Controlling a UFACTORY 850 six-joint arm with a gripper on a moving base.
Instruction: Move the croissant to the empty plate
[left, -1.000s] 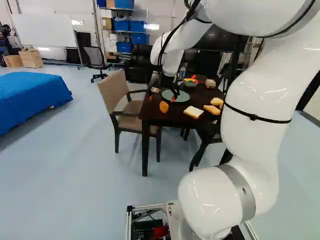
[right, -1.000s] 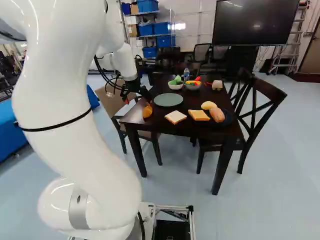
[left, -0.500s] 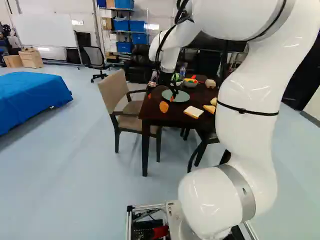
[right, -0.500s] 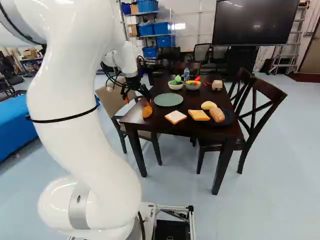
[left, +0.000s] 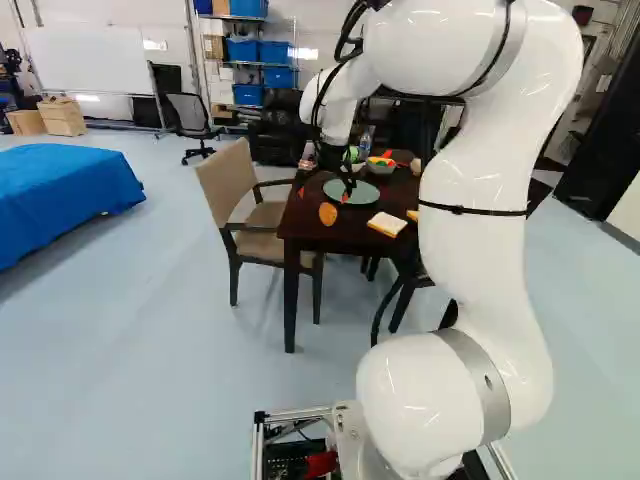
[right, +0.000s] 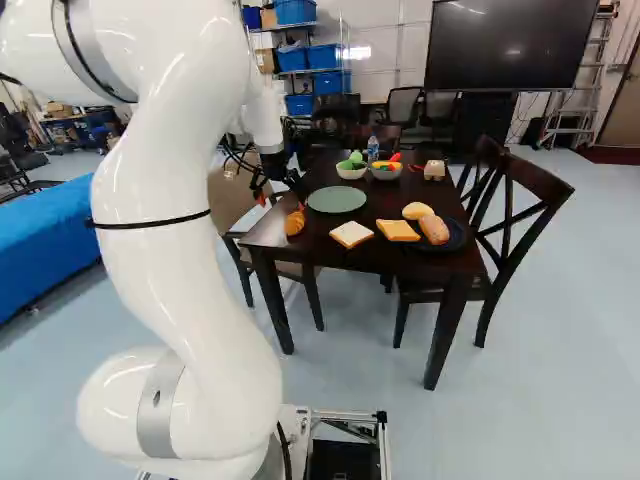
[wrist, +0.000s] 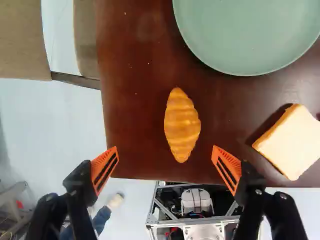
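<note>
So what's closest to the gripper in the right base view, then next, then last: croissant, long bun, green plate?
1. Croissant, right by the gripper.
2. Green plate, just right of the croissant.
3. Long bun, farthest right, on the dark plate.

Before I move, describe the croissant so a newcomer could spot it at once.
On the dark table, find the green plate. Beside it, near the table's edge, lies the croissant: golden-brown, ridged, tapered at both ends, unlike the flat, pale bread slice.

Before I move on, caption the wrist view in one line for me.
Croissant ahead of the open gripper on a dark brown table, pale green plate and bread slice nearby.
</note>
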